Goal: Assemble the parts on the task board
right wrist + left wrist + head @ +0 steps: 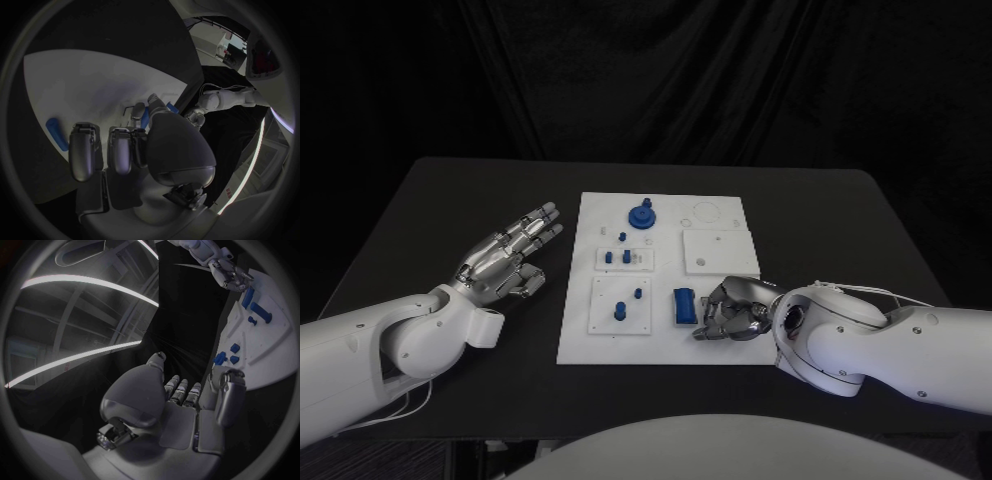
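Right robot hand (733, 310) hovers curled and holding nothing over the task board (589, 345); left robot hand (512, 255) hovers spread.

Dim scene against black drapes; the white task board (661, 300) is brightest, wrist views bend at edges.

Blue parts (684, 305) dot a white task board (583, 345) (black table (444, 210) beneath).

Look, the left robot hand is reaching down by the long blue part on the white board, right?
Not quite: it's the right robot hand beside the long blue part on the white board, as the head view shows. The left robot hand is off the board.
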Controlling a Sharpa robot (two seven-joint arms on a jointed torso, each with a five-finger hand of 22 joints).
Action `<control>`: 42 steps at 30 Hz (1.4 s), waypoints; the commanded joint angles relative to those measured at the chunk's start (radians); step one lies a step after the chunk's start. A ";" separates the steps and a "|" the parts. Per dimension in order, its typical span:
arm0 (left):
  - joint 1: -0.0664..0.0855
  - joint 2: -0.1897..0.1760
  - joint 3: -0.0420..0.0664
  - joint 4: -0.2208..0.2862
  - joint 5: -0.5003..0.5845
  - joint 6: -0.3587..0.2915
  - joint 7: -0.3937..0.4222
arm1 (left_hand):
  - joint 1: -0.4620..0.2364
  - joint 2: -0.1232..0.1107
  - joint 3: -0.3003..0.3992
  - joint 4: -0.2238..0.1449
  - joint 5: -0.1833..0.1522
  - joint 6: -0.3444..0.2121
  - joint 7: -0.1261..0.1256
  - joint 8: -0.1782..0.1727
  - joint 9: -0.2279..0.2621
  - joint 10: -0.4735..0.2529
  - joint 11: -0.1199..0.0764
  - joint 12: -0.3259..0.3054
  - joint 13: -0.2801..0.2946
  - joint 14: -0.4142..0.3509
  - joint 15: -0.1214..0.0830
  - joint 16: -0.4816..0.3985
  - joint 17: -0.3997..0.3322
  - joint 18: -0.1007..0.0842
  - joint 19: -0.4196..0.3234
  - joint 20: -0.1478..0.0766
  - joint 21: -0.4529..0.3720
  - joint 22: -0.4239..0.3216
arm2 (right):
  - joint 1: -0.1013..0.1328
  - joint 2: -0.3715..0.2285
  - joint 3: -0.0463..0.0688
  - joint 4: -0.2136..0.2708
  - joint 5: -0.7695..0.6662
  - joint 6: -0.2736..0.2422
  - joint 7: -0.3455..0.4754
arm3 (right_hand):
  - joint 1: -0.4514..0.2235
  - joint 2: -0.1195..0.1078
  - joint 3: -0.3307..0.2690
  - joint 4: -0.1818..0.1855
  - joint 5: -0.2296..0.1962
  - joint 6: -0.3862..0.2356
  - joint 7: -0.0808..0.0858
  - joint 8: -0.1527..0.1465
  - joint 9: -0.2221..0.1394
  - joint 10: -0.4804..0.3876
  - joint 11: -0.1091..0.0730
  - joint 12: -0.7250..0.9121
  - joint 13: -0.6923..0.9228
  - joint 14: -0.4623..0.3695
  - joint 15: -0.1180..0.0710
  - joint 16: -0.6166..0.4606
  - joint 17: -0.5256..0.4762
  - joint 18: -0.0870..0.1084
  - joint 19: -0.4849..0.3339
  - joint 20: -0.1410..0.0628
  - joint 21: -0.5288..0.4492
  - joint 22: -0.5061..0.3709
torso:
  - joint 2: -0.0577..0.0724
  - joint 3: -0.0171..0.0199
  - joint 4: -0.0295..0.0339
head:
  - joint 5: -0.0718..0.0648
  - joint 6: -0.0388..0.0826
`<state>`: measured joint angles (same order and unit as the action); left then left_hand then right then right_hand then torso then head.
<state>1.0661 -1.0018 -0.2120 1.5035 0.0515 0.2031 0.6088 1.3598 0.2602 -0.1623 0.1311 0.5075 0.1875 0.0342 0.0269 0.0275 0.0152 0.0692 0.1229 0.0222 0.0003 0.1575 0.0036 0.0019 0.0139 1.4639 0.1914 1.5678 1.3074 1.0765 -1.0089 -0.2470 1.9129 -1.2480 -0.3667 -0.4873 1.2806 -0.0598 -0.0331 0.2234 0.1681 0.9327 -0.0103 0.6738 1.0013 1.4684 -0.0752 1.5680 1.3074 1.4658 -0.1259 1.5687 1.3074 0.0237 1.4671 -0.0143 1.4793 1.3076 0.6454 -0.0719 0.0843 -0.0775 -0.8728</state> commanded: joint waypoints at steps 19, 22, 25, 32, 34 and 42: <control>-0.002 -0.005 0.001 0.016 0.003 -0.010 0.016 | 0.000 -0.003 0.005 -0.017 0.007 0.013 0.004 0.008 0.003 0.006 0.027 0.021 0.003 0.003 0.009 0.007 0.002 -0.014 0.107 0.010 0.003 0.263 | 0.100 -0.225 0.003 0.085 -0.090 0.002 -0.081 | -0.064 0.006 -0.020 0.063 0.230 0.036 0.051 -0.273 -0.277 0.102 0.047 0.003 0.263 0.105 0.038 0.002 0.263 -0.003 0.069 0.037 0.020 0.236 | -0.001 -0.0025 0.0019 | 0.001 0.000; -0.002 -0.006 0.001 0.019 0.003 -0.014 0.017 | -0.001 -0.005 0.007 -0.019 0.007 0.016 0.006 0.009 0.004 0.007 0.033 0.025 0.004 0.004 0.008 0.009 0.003 -0.014 0.107 0.009 0.003 0.263 | 0.103 -0.245 0.000 0.075 -0.118 0.021 -0.109 | -0.056 0.007 -0.019 0.063 0.282 0.039 0.051 -0.280 -0.289 0.102 0.047 0.003 0.263 0.105 0.038 0.002 0.263 -0.003 0.070 0.037 0.022 0.236 | -0.001 -0.0027 0.0021 | 0.004 0.000; -0.002 -0.006 0.001 0.021 0.003 -0.017 0.018 | -0.002 -0.006 0.007 -0.020 0.007 0.018 0.007 0.010 0.004 0.007 0.035 0.027 0.004 0.004 0.008 0.010 0.003 -0.014 0.107 0.010 0.003 0.263 | 0.103 -0.255 -0.002 0.064 -0.152 0.034 -0.126 | -0.062 0.005 -0.022 0.065 0.294 0.034 0.055 -0.289 -0.298 0.102 0.049 0.003 0.263 0.105 0.040 0.002 0.263 -0.002 0.068 0.038 0.018 0.235 | 0.000 -0.0030 0.0030 | 0.005 0.000; -0.002 -0.002 0.001 0.020 0.003 -0.014 0.017 | -0.004 -0.006 0.008 -0.020 0.007 0.018 0.008 0.010 0.004 0.007 0.038 0.028 0.004 0.004 0.008 0.010 0.003 -0.014 0.107 0.010 0.003 0.263 | 0.087 -0.249 -0.003 0.046 -0.199 0.054 -0.148 | -0.054 0.013 -0.012 0.064 0.390 0.040 0.057 -0.309 -0.327 0.102 0.052 0.003 0.263 0.104 0.043 0.000 0.258 0.000 0.065 0.042 0.013 0.232 | 0.000 -0.0018 0.0032 | -0.001 0.000; -0.002 -0.001 0.001 0.019 0.003 -0.013 0.017 | -0.004 -0.006 0.008 -0.020 0.007 0.018 0.008 0.010 0.004 0.007 0.038 0.028 0.004 0.004 0.008 0.010 0.003 -0.014 0.107 0.010 0.003 0.263 | 0.081 -0.243 -0.003 0.041 -0.205 0.061 -0.151 | -0.054 0.015 -0.011 0.064 0.398 0.042 0.057 -0.309 -0.328 0.102 0.052 0.003 0.263 0.104 0.043 0.000 0.257 0.000 0.064 0.042 0.011 0.232 | 0.000 -0.0013 0.0034 | -0.002 0.000; -0.002 0.002 0.001 0.017 0.003 -0.011 0.015 | -0.008 -0.005 0.008 -0.019 0.006 0.018 0.011 0.010 0.004 0.008 0.040 0.031 0.004 0.004 0.009 0.011 0.004 -0.014 0.107 0.011 0.003 0.263 | 0.071 -0.227 -0.003 0.029 -0.210 0.081 -0.155 | -0.059 0.016 -0.012 0.066 0.399 0.043 0.058 -0.311 -0.331 0.102 0.053 0.003 0.263 0.103 0.043 0.000 0.255 0.000 0.064 0.042 0.012 0.232 | 0.002 0.0020 -0.0020 | 0.002 0.000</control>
<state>1.0654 -1.0022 -0.2121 1.5195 0.0516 0.1911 0.6105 1.3598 0.2602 -0.1540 0.1171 0.5112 0.2020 0.0412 0.0309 0.0299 0.0217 0.1045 0.1502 0.0250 0.0039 0.1610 0.0075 0.0040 0.0139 1.4675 0.1949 1.5678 1.3074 1.1508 -1.2380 -0.2504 1.9428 -1.4315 -0.3150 -0.6115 1.2253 -0.0510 -0.0491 0.2868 0.5647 0.9683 0.0470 0.3694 0.6711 1.4648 -0.0284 1.5680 1.3078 1.4646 -0.0907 1.5684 1.3074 0.0237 1.4652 0.0198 1.4937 1.3074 0.6469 -0.0715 0.0845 -0.0748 -0.8728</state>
